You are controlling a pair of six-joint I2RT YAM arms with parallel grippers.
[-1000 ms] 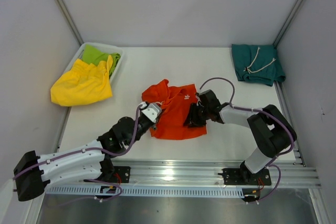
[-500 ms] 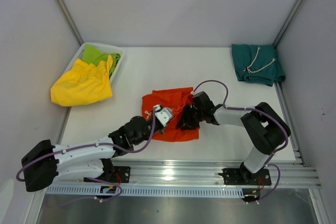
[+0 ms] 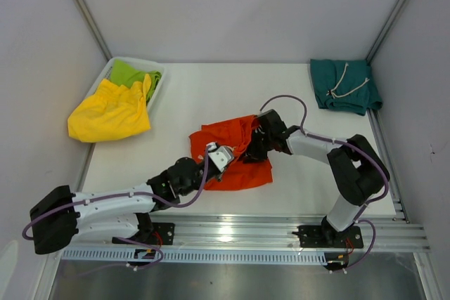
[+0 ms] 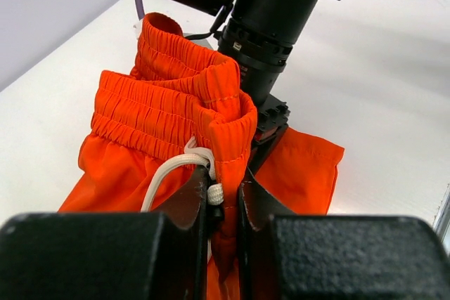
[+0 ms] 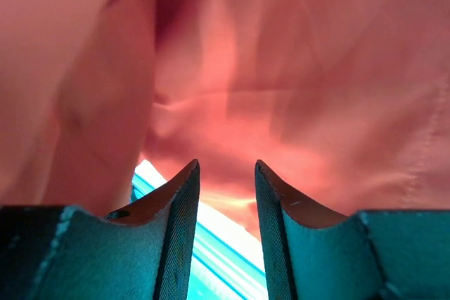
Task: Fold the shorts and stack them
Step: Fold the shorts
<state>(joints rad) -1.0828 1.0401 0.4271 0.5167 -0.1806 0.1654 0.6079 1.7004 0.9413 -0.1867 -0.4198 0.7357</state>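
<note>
The orange shorts (image 3: 242, 166) lie bunched at the table's middle front. My left gripper (image 3: 219, 157) is shut on their elastic waistband, with the white drawstring (image 4: 171, 167) caught at the jaws (image 4: 225, 192); the waistband (image 4: 169, 107) rises in a fold ahead of it. My right gripper (image 3: 256, 142) is over the shorts' right side. In the right wrist view its fingers (image 5: 226, 167) stand apart with orange cloth and the table's edge between them. The teal shorts (image 3: 344, 86) lie folded at the back right corner.
Yellow shorts (image 3: 109, 112) spill out of a white bin (image 3: 114, 65) at the back left, with a lime-green pair (image 3: 133, 75) inside it. The right arm's wrist (image 4: 278, 22) stands close behind the raised waistband. Side walls close in the table on both sides.
My left gripper has carried the waistband rightward. The right gripper slid left over the cloth, then back toward the rear.
</note>
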